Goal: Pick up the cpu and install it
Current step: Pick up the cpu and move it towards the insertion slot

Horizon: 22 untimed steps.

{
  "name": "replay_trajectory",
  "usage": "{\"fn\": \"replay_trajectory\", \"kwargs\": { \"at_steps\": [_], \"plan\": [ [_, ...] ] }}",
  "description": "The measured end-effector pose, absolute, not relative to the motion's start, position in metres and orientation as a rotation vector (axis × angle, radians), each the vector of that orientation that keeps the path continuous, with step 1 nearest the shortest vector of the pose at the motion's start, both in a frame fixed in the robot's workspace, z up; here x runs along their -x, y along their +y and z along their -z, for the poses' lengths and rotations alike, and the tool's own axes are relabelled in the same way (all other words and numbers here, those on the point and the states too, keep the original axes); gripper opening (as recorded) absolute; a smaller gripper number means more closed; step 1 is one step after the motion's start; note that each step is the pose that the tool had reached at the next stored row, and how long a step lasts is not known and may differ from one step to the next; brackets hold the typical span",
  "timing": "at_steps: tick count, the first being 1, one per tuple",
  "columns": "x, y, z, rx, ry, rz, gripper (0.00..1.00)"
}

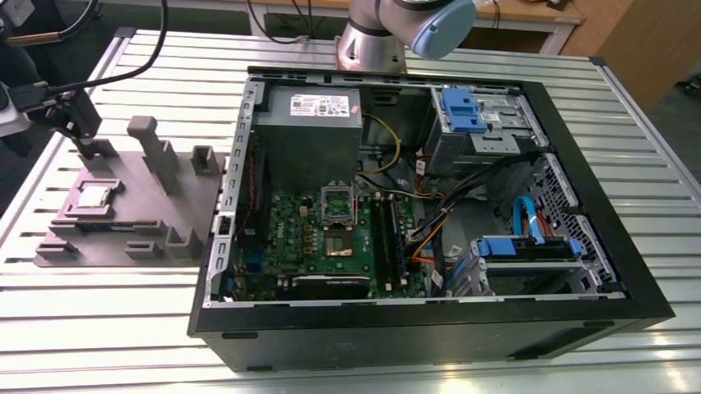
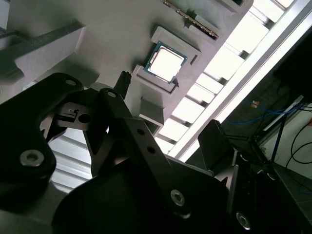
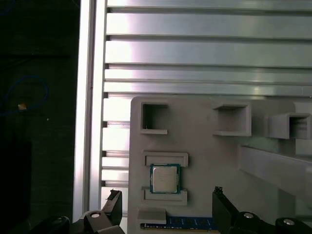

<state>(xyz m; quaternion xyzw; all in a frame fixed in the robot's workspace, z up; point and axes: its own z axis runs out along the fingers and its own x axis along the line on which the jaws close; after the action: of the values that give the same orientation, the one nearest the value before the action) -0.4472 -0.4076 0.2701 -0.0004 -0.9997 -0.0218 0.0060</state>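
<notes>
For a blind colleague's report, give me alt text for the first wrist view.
The cpu lies in a grey holder plate on a slatted metal table. The open gripper hangs above the plate, near the cpu.

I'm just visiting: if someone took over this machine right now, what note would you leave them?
Gripper: open, empty, hovering over the cpu.
Cpu: lying in its recess on the grey tray, at the exterior view's left of the open case.
Done: nothing lifted yet.
Left: picking the cpu up and installing it.
</notes>
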Motion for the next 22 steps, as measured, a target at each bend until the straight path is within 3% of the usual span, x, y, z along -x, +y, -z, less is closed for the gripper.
{"fn": "replay_trajectory", "kwargs": {
  "at_steps": [22],
  "plan": [
    [0.443, -0.408, -0.249, 0.04, -3.129, 0.068, 0.82]
  ]
}}
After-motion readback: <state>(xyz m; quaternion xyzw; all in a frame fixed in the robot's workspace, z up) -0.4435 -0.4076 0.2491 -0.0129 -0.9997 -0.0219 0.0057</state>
